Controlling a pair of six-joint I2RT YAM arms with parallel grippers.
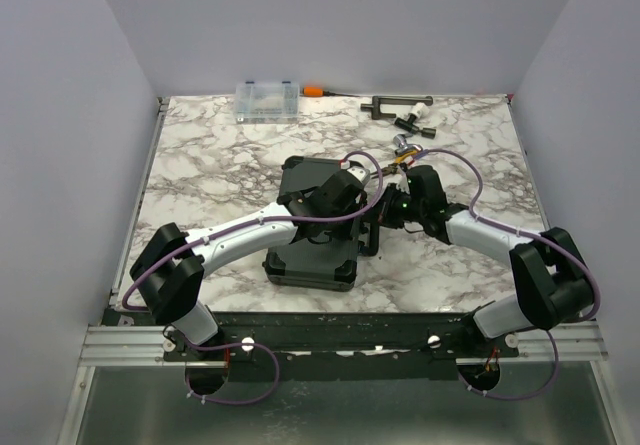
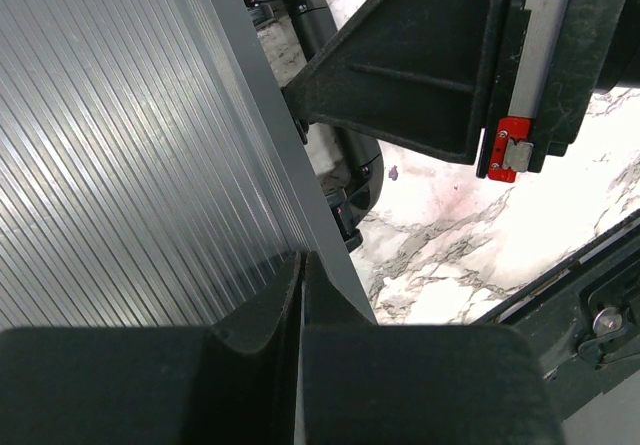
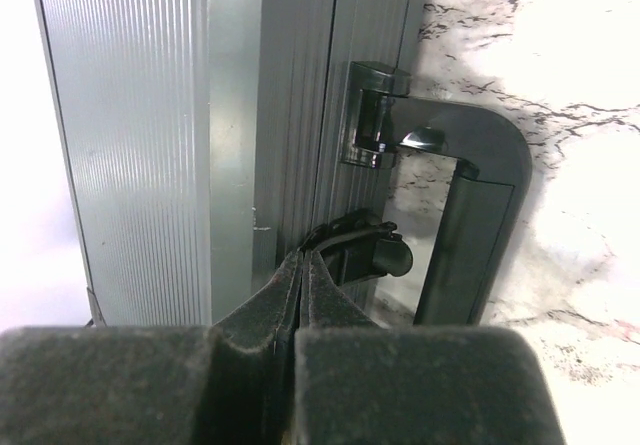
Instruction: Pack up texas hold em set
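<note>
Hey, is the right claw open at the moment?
No, the right claw has its fingers pressed together with no gap, tips by the briefcase seam.

Plain three-sided booth: left wall, back wall and right wall, all bare, matte, pale lilac-grey. Between them, filling the booth side to side, a tabletop in white marble pattern with grey-brown veins. At its near edge, a black strip, then a slotted aluminium rail running the full width. Below the rail, a dull grey metal sheet, perhaps a lower shelf. Lit softly and evenly, with only faint shadows on the marble; glares near white in the wrist views.
</note>
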